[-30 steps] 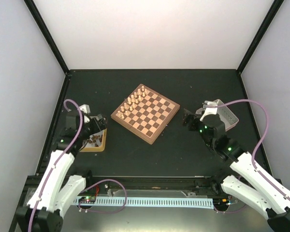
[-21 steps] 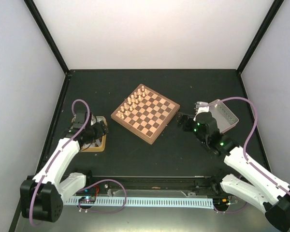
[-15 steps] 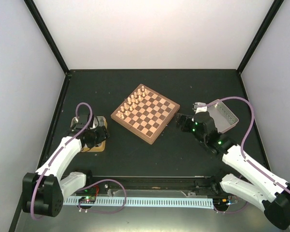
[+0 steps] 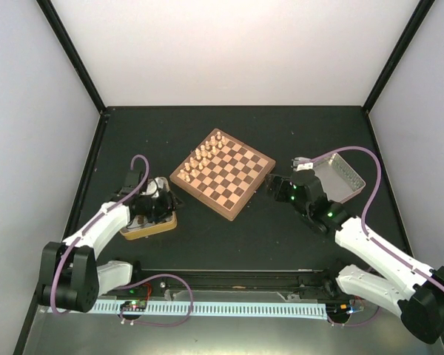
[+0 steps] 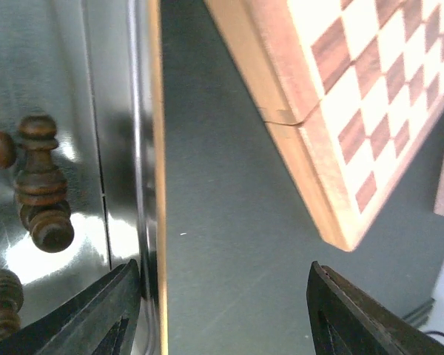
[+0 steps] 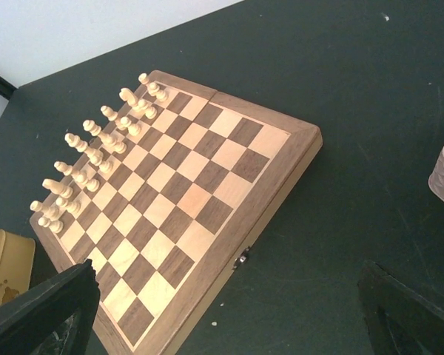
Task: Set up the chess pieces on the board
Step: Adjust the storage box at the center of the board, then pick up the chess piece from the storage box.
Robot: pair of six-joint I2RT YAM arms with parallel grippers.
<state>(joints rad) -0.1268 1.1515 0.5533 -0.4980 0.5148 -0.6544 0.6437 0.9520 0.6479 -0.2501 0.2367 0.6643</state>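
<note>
Jaws on my left gripper (image 5: 222, 325) are standing wide apart, gripping nothing, straddling the rim of the metal tray (image 5: 154, 148). Just left of them the chess pieces (image 5: 41, 192) are lying in that tray, the clearest one seemingly on its side, long axis along the rim. Right of them the board (image 5: 340, 111) is sitting close by, its near rows bare. My right gripper (image 6: 222, 318), likewise open and empty, is hovering beyond the board's right edge, farther off.
</note>
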